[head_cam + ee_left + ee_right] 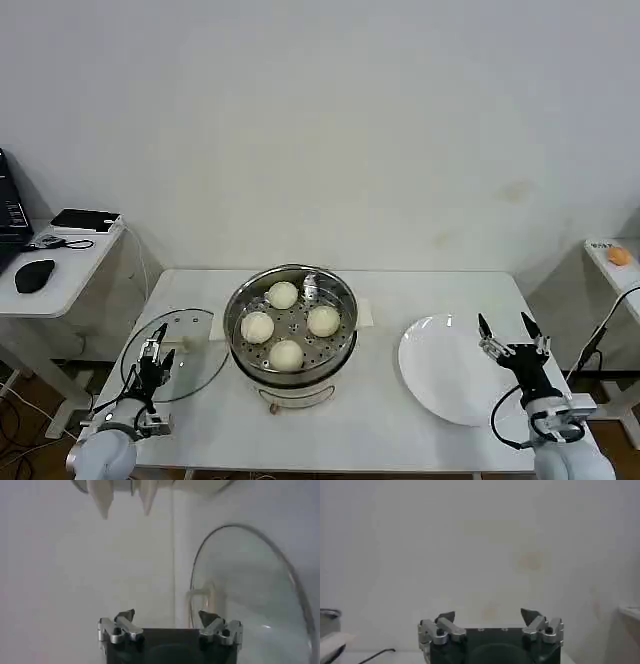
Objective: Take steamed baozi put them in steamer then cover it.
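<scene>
Baozi [284, 325], 4, sit in the uncovered steamer [240, 345]; both grippers, left [152, 352] and right [508, 334], spread wide, hold nothing.

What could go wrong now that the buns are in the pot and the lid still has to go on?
The lid lies flat near the table's left edge, so the left gripper could nudge it off. It is glass, and a slipped grip on its handle might crack it. Lowered off-centre, it could sit crooked on the steamer.
</scene>
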Action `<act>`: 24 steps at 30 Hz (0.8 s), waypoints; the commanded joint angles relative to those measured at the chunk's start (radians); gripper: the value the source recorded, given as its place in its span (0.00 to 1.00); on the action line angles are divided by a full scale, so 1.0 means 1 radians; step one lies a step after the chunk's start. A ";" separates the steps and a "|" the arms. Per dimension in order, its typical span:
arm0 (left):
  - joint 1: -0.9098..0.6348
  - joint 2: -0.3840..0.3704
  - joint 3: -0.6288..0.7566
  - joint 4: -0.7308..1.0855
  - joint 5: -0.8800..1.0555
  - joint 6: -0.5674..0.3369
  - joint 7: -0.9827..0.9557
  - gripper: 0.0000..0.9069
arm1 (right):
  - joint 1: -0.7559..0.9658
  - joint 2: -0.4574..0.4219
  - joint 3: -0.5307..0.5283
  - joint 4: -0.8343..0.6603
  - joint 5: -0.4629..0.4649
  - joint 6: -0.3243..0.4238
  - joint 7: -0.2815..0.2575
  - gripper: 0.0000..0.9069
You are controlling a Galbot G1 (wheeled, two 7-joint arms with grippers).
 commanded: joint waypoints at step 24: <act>-0.223 -0.001 0.124 0.273 -0.062 0.141 -0.085 0.17 | -0.054 0.056 0.038 -0.024 -0.035 0.023 0.003 1.00</act>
